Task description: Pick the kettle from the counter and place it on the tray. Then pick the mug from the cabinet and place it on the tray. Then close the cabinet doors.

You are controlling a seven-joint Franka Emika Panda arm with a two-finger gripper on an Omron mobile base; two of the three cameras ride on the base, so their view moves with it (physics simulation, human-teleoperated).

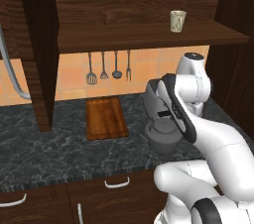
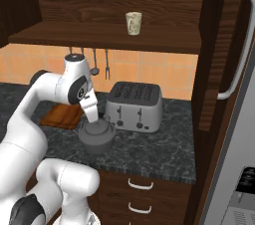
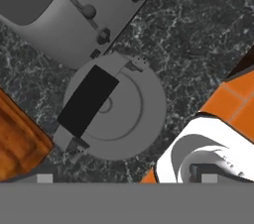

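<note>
From the left base view, we are looking at the kettle sitting on the worktop, just in front of the toaster and partly behind our own arm. The tray is lying flat on the worktop to the kettle's left, apart from it and bare. The mug is standing on the shelf of the cabinet, whose doors are hanging open.

From the right base view, we are holding the gripper directly over the kettle, very near its handle. The toaster is standing just beside the kettle, and a corner of the tray is peeking out behind the arm. The mug is waiting above.

From the hand view, we are looking straight down on the kettle, its black handle running diagonally across the lid. Our fingers are standing wide apart, holding nothing.

We are judging the risks from here. The handle is sitting off-centre and slanted in this view, so if we are descending without lining the fingers across it, they could be landing on the lid or pinching the handle by its end. The toaster is close enough that a swing during the lift could be knocking it. A poorly balanced hold might leave the kettle tilting on its way to the tray.
</note>
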